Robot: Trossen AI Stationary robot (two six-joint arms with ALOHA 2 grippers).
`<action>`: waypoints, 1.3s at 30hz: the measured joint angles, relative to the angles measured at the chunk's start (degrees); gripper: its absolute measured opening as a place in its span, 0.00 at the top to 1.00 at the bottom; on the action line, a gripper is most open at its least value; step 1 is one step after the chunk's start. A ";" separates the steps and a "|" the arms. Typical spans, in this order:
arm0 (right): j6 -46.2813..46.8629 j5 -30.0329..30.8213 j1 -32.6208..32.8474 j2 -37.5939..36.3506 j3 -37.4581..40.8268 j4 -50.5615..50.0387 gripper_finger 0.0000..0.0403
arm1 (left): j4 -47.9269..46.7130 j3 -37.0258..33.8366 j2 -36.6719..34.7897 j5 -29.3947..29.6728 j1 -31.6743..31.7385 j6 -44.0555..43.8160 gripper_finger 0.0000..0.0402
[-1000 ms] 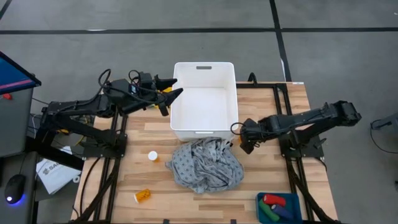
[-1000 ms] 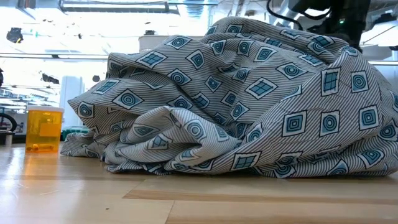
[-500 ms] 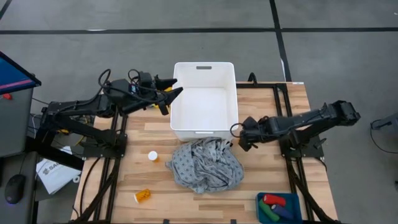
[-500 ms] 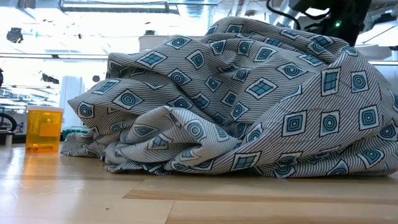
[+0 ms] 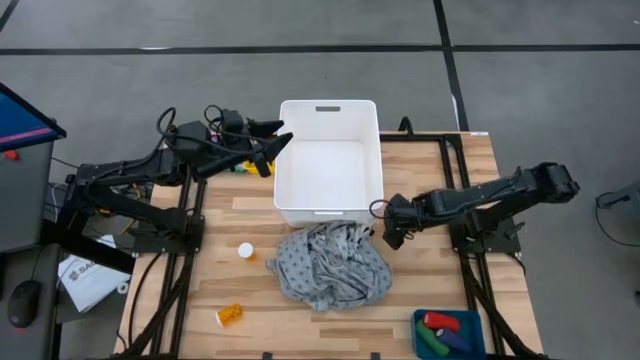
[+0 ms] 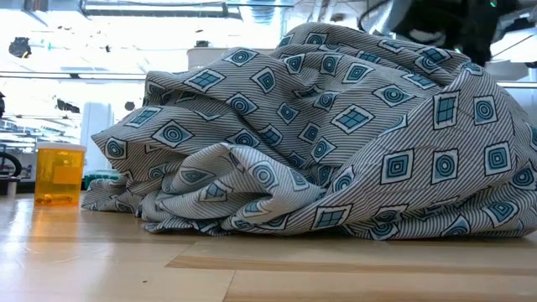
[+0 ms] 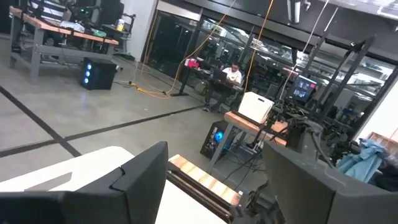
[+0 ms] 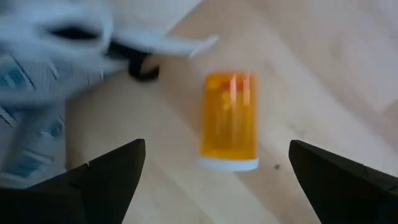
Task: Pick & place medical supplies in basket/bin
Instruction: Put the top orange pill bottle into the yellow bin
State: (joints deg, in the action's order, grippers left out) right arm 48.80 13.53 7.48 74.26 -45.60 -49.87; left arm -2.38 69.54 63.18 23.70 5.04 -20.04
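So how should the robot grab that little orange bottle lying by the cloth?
Grip the orange bottle across its round middle, coming straight down from above. It lies on its side on the table, and the right gripper, open, is already above it. The cloth sits clear beside it.

Evenly lit from above, soft shadows; blown-out windows behind the cloth [image 6: 336, 134]; blurred bottle [image 8: 230, 121] in right wrist view.

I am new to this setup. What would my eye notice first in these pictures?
First, the crumpled grey patterned cloth mid-table, just in front of the empty white bin. Then the right gripper, open, beside the cloth, over an orange pill bottle lying on the wood.
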 joint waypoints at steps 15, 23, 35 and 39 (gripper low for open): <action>0.41 13.48 7.37 -0.46 7.48 8.09 0.02 | -0.25 0.20 1.63 -0.07 -0.02 -4.70 0.37; 3.27 16.13 8.26 -1.73 11.73 14.61 0.02 | -0.33 0.17 3.35 -0.59 -0.02 -7.66 0.37; 1.77 15.39 7.50 -2.08 15.08 21.47 0.02 | 1.15 0.13 5.91 -5.20 -0.02 -10.20 0.37; 0.89 15.31 7.39 -1.88 15.08 21.97 0.02 | 1.56 0.13 5.88 -6.13 -0.02 -10.00 0.37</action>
State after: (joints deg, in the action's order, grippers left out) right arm 49.69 28.84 14.87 72.38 -30.52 -27.89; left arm -0.82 69.67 69.06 17.57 5.02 -30.04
